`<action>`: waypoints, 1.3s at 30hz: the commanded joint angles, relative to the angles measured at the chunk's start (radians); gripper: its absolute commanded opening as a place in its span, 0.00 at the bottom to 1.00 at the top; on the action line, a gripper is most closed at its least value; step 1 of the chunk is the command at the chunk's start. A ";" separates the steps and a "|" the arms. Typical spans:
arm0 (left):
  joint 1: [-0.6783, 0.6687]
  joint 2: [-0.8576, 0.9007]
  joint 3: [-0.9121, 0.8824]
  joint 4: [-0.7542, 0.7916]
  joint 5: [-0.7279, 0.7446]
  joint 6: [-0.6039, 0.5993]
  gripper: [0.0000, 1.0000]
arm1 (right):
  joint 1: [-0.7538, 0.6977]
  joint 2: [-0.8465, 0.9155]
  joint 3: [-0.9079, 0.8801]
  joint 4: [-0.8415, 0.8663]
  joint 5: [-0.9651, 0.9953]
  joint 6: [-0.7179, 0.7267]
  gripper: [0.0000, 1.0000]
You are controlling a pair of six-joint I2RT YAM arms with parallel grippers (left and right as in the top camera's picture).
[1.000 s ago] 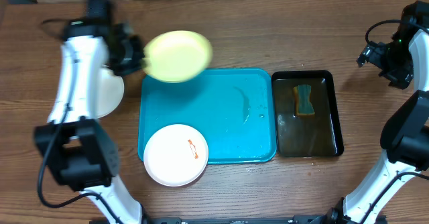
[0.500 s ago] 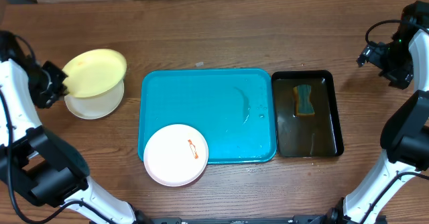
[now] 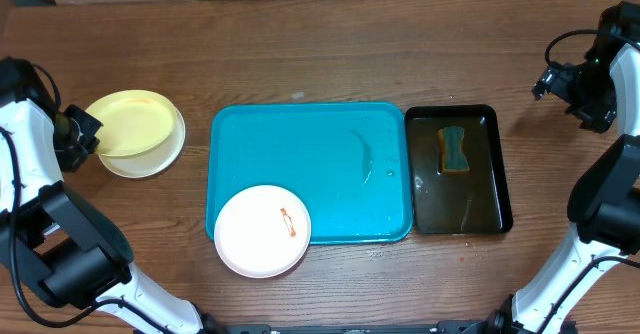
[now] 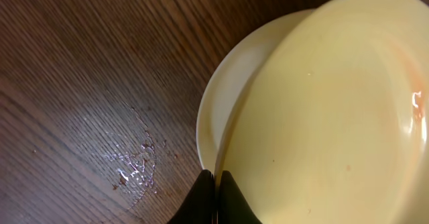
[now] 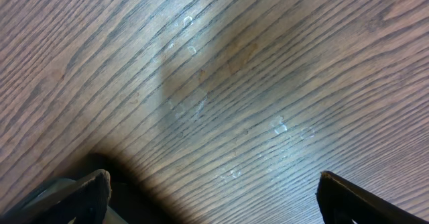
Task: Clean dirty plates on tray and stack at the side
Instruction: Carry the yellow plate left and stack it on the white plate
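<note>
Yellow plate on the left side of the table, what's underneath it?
A white plate lies under the yellow plate; only a crescent of its rim shows. The rest of it, and any smear there, is covered.

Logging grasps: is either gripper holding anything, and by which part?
The left gripper pinches the pale yellow plate by its rim, over the white plate. The right gripper is open and holds nothing.

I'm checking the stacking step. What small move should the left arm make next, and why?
Probably lower the yellow plate onto the white plate, then open the left gripper and let go. Its jaws are shut on that plate's rim, and the plate is still held above the white plate beside the tray, so the stacking isn't done yet. A smeared white plate on the tray needs cleaning next.
</note>
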 commanded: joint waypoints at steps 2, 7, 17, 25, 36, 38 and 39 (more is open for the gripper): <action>-0.002 0.003 -0.015 0.023 0.015 -0.020 0.26 | 0.000 -0.009 0.022 0.001 0.002 -0.003 1.00; -0.003 0.003 -0.011 0.003 0.253 0.084 0.53 | 0.000 -0.009 0.022 0.001 0.002 -0.003 1.00; -0.092 0.002 -0.016 -0.330 0.515 0.354 0.44 | 0.000 -0.009 0.022 0.001 0.002 -0.003 1.00; -0.291 -0.055 -0.087 -0.394 0.515 0.422 0.39 | 0.000 -0.009 0.022 0.001 0.002 -0.003 1.00; -0.365 -0.467 -0.494 -0.241 0.330 0.200 0.39 | 0.000 -0.009 0.022 0.001 0.002 -0.003 1.00; -0.369 -0.542 -0.569 -0.235 0.220 0.131 0.40 | 0.000 -0.009 0.022 0.001 0.002 -0.003 1.00; -0.369 -0.572 -0.596 -0.237 0.184 0.100 0.41 | 0.000 -0.009 0.022 0.001 0.002 -0.003 1.00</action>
